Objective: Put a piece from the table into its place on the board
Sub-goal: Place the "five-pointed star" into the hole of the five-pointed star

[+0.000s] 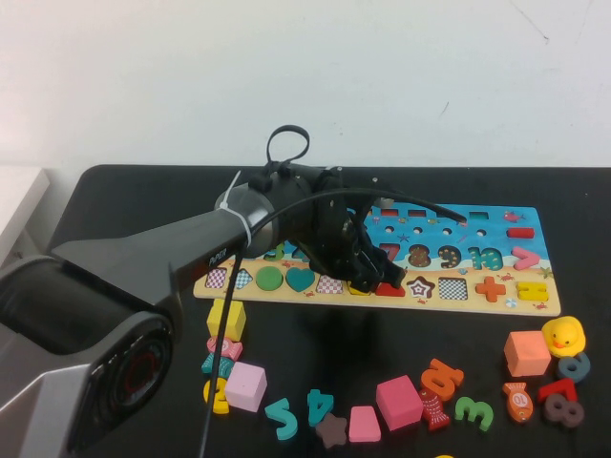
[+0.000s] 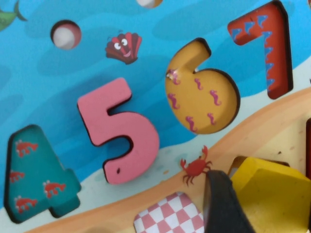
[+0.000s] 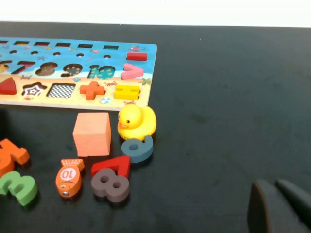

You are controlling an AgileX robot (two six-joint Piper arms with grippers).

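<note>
My left gripper (image 1: 368, 275) is down over the sandy lower band of the board (image 1: 496, 229), shut on the yellow piece (image 2: 272, 194). The piece sits tilted against its slot's edge, between a checkered slot (image 2: 167, 216) and the red triangle (image 1: 389, 288). One dark finger (image 2: 223, 204) presses its side; the other finger is out of view. In the left wrist view the board (image 2: 97, 58) shows a pink 5 (image 2: 121, 131) lying on it. My right gripper (image 3: 279, 201) hovers shut over bare table (image 3: 218, 97), right of the board (image 3: 73, 53).
Loose pieces lie on the black table (image 1: 382, 353) in front of the board: a yellow cube (image 1: 227, 320), pink cubes (image 1: 245, 386), a salmon cube (image 1: 527, 353), a yellow duck (image 1: 563, 335) and several numbers. The left arm crosses from the lower left.
</note>
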